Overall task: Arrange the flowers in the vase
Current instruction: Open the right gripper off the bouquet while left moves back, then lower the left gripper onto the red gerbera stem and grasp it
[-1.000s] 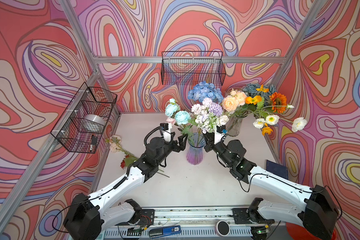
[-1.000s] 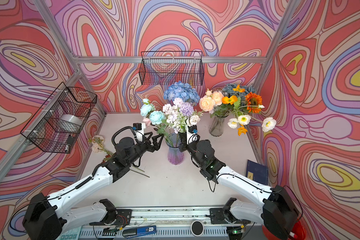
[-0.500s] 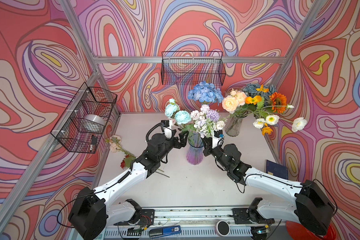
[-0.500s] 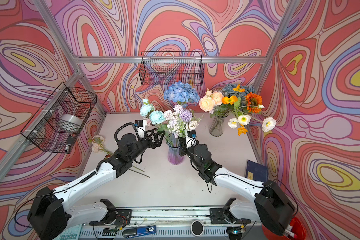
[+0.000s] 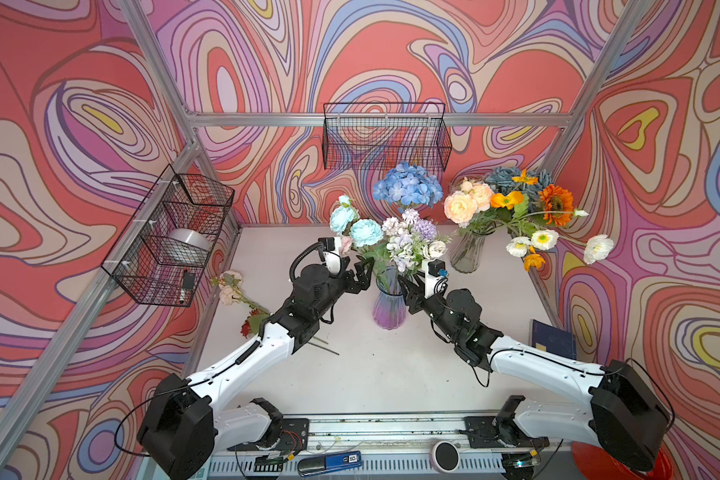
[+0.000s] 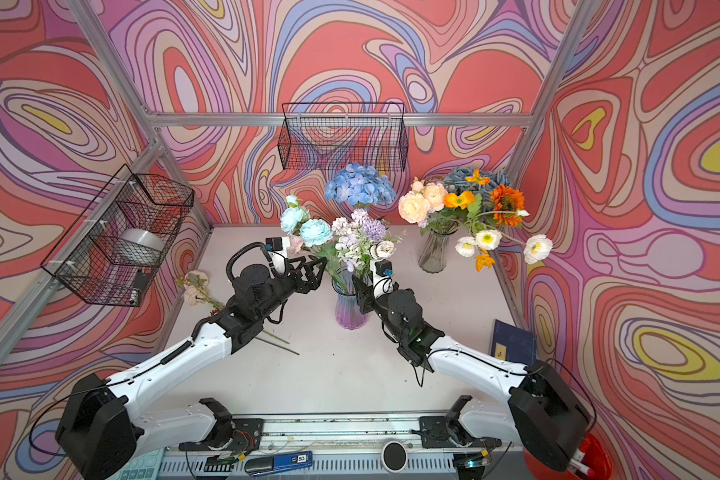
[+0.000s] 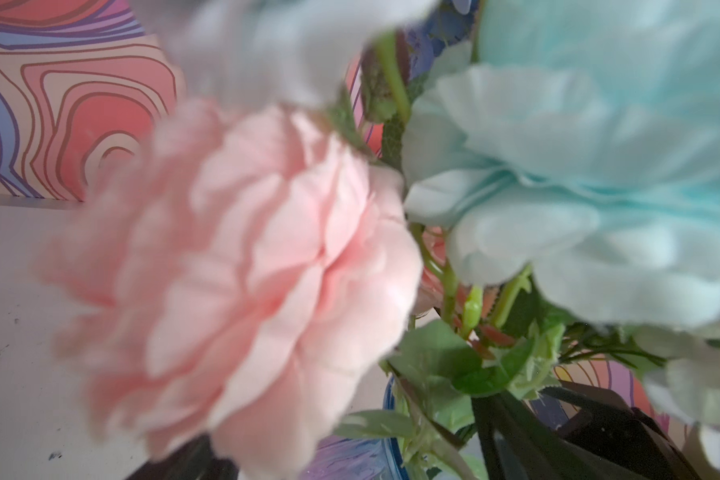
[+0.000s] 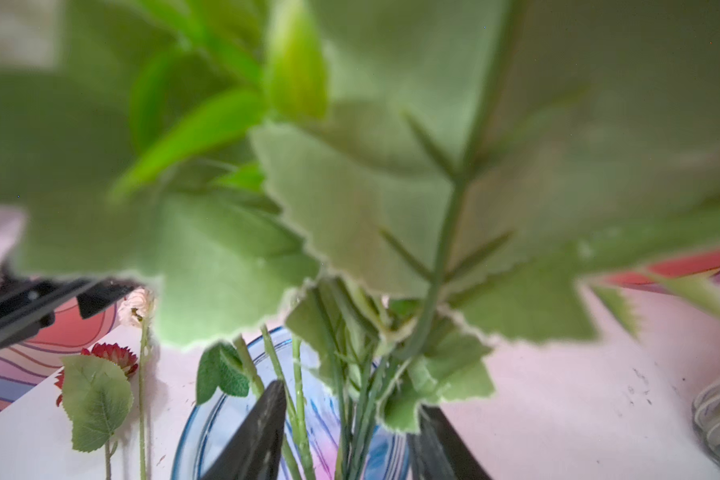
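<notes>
Tabletop: pale and bare at your near edge.
Right pincer: jaws apart, straddling green stems just above the vase mouth. It clamps nothing you can see.
Left pincer: jaws spread and empty, just beside the leaves on the vase's opposite side.
Vase: blue-to-pink ribbed glass, upright, mid-tabletop, between your 2 pincers.
Flowers, placed: turquoise, pink, lilac and white heads bunched in that vase.
Flowers, loose: peach and red heads lying flat near the left wall, well apart from the vase.
Handling: probably light, with soft, crushable heads and thin, springy stems. Take hold on bare stem below the leaves, never at a head.
Clear vase: far right, holding its own bouquet.
</notes>
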You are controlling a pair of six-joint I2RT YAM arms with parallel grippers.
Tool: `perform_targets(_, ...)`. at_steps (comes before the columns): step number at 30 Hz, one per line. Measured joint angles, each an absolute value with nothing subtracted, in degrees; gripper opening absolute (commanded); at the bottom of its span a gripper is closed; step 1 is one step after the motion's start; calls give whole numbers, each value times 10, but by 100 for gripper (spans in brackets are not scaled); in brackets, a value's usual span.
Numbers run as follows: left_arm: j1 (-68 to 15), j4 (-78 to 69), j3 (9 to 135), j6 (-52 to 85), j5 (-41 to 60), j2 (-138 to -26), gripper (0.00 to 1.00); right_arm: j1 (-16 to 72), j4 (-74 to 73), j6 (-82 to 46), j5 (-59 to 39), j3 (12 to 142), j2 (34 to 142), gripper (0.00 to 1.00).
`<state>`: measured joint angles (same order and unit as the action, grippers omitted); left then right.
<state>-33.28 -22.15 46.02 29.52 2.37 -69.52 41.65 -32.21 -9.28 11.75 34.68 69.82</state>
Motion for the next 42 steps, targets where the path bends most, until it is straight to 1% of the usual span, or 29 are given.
perform_targets(4,-331,-221,460,299,24,-695,84,416,-316,-100,118,340,687,77)
perform_targets(6,-329,-221,460,301,24,-695,85,416,-313,-104,118,334,680,79)
perform_targets(11,-326,-220,460,303,23,-695,85,416,-304,-109,120,313,661,80)
perform_targets(16,-314,-186,460,315,26,-679,90,416,-299,-111,119,307,653,81)
perform_targets(20,-293,-128,460,329,29,-623,95,416,-291,-112,107,307,653,86)
perform_targets(23,-288,-76,460,333,28,-565,96,416,-282,-111,94,307,653,98)
perform_targets(26,-288,-15,460,338,20,-514,97,416,-273,-108,83,308,653,98)
perform_targets(32,-288,115,443,382,-39,-446,94,416,-252,-107,65,309,644,99)
perform_targets(37,-280,224,402,456,-109,-435,91,416,-199,-100,56,319,635,98)
perform_targets(39,-277,254,379,487,-126,-435,87,416,-178,-97,50,324,629,99)
perform_targets(42,-273,283,345,537,-148,-437,76,416,-141,-91,39,331,615,98)
